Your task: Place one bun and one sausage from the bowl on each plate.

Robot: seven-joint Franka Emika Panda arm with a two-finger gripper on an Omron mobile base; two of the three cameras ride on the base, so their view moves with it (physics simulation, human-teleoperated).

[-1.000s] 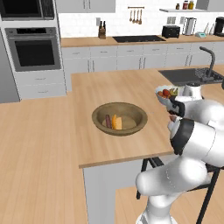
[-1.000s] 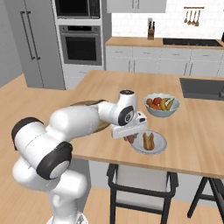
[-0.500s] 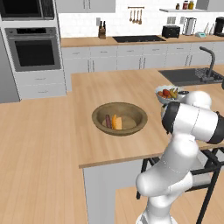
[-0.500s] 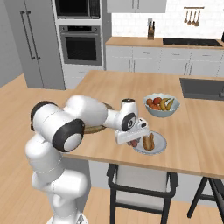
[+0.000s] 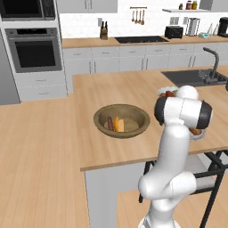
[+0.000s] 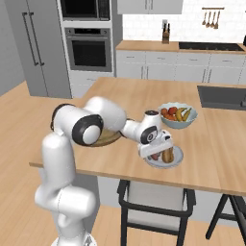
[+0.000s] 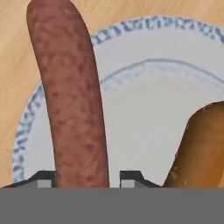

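In the hand view a reddish-brown sausage (image 7: 72, 96) runs between my fingertips and over the rim of a pale plate (image 7: 144, 109) with a blue-speckled edge. A brown bun (image 7: 201, 153) lies on the same plate to the right. My gripper (image 7: 88, 177) stands slightly open, with a thin gap between one fingertip and the sausage. From the right base view the gripper (image 6: 156, 150) hangs low over the plate (image 6: 178, 161) at the counter's near edge. The brown wooden bowl (image 5: 100, 116) holds a sausage (image 5: 109, 123) and a bun (image 5: 118, 124).
A pale bowl of fruit (image 6: 177, 115) stands just behind the plate. A sink (image 6: 223, 96) is set into the counter at the right. A dark stool (image 6: 153, 202) stands under the counter's near edge.
The arm's elbow has swung while the hand moved right and lower over the plate. The jaws have begun to part around the sausage.
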